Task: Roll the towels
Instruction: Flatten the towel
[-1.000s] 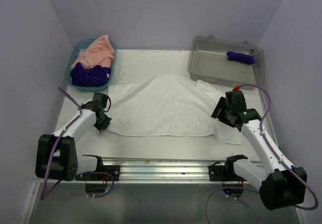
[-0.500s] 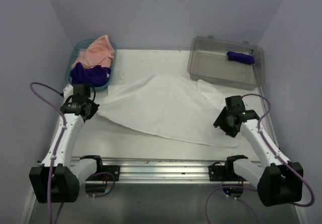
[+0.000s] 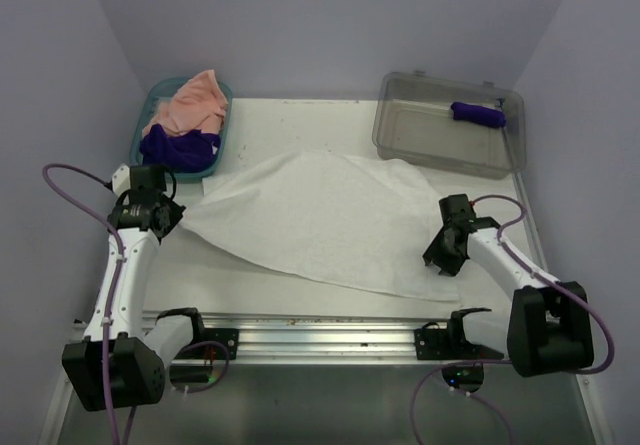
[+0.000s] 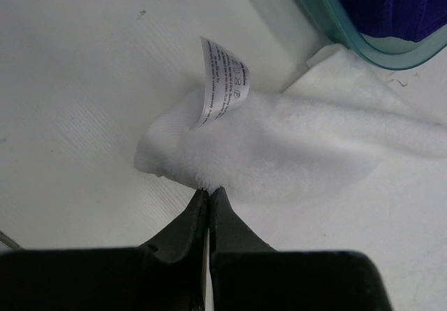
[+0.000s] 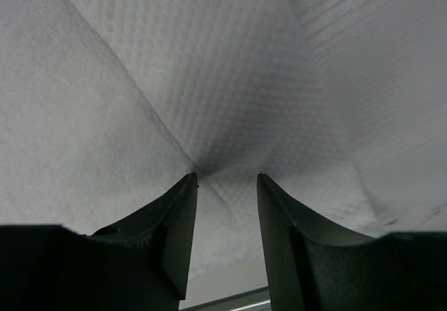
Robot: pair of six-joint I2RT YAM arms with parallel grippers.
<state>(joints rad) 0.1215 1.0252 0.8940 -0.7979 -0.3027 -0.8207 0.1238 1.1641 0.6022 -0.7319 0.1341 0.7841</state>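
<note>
Left wrist: left end effector [image 4: 209, 192] pressed together, pinching white towel [image 4: 293, 150] corner | right wrist: right end effector [image 5: 225, 178] spread over a bump in the white towel on the bench [image 3: 320, 115]

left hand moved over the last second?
Yes. The left hand, shut on the white towel corner, has swung left and away from the arm bases, ending beside the teal basket.

Just beyond the left hand [image 3: 172, 217] the teal basket [image 3: 143, 135] blocks the way, the grey bin [image 3: 400, 130] stands well beyond the right hand [image 3: 440, 257], the white towel [image 3: 320, 215] fills the span between both hands, and bare counter [image 3: 250, 285] lies open on their near side.
</note>
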